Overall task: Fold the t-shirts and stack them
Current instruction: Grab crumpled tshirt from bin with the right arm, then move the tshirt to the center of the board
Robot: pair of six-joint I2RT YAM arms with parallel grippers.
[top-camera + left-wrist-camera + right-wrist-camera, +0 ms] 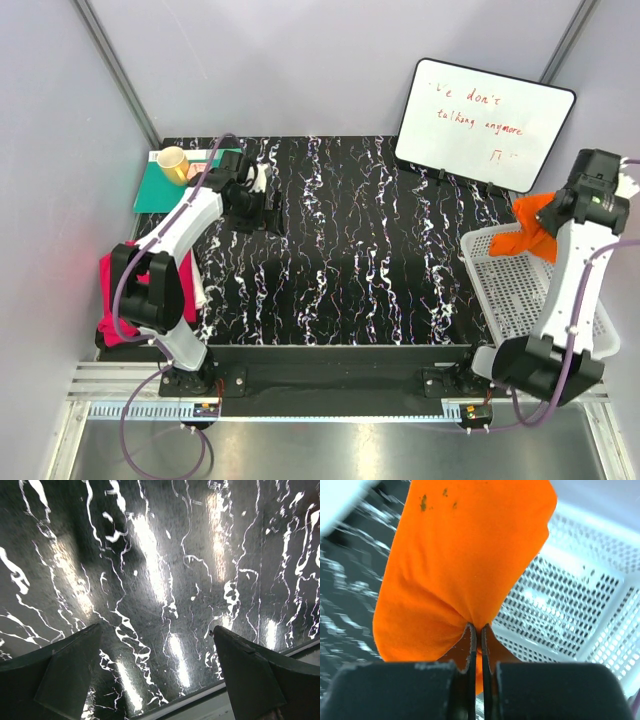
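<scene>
Cloth position: the orange shirt [465,555] is gathered into a bunch and hangs from the right hand [476,629]. The two fingers are pressed together on a pinched fold of the fabric, with only the cloth between them.

The right hand holds this shirt at the right side of the table [380,260], over the far end of the basket [520,290]. In the wrist view, the cloth covers part of the basket rim, with the perforated floor visible to its right. Whether the lower edge of the shirt touches the basket cannot be determined. A few small dark specks show on the fabric.

The pink shirt [108,320] lies in a heap at the near left edge of the table, partly hidden behind the left arm.

The left hand [156,629] is over the left-centre part of the table, well apart from both shirts. Its fingers stand wide apart with nothing between them; only the marbled table surface shows below.

The mug [172,160] stands on the mat [155,190] at the far left corner. The whiteboard [485,120] stands at the far right.
</scene>
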